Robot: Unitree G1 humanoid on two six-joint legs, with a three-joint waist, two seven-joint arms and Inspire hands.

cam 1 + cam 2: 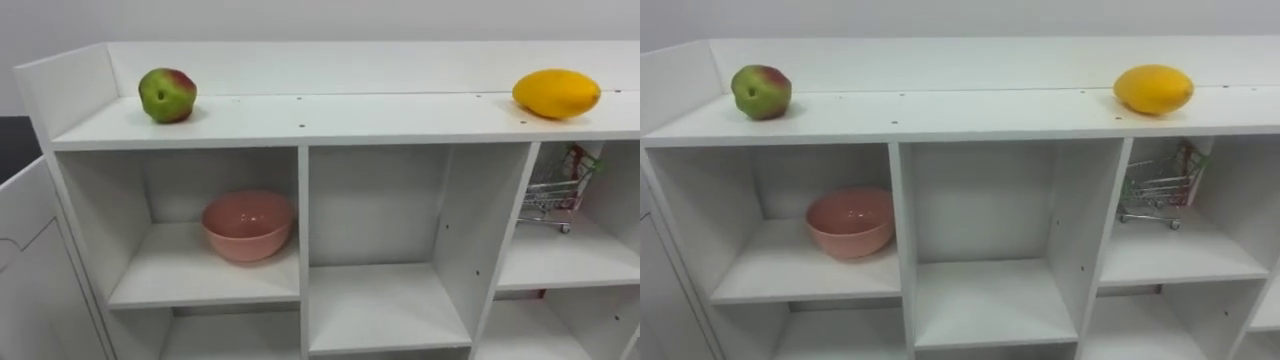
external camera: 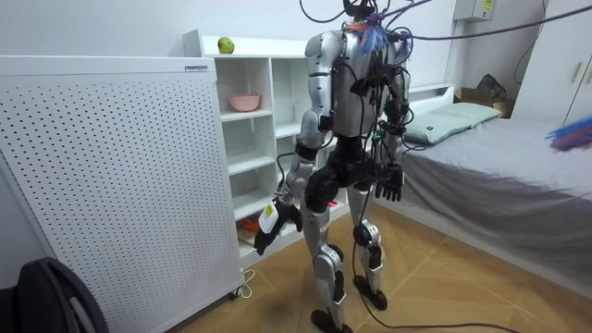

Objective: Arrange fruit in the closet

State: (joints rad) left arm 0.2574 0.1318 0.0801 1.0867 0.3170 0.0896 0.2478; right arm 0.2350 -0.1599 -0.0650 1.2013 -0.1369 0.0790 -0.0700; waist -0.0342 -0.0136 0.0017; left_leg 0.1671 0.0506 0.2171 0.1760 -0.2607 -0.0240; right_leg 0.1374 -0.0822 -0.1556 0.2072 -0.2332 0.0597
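The mango [image 1: 556, 93] lies on the closet top [image 1: 330, 118], its long axis running left to right, well apart from the apple [image 1: 167, 95]. The left hand [image 2: 276, 222] and right hand [image 2: 389, 182] hang empty, fingers loose.

Both arms hang at the robot's sides. The left hand [image 2: 274, 222] is lower left of centre, the right hand [image 2: 389, 181] mid-frame, both relaxed and empty.

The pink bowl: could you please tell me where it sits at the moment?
In the eye views the pink bowl stands in the upper left compartment of the shelf unit, just below the apple on the top board.
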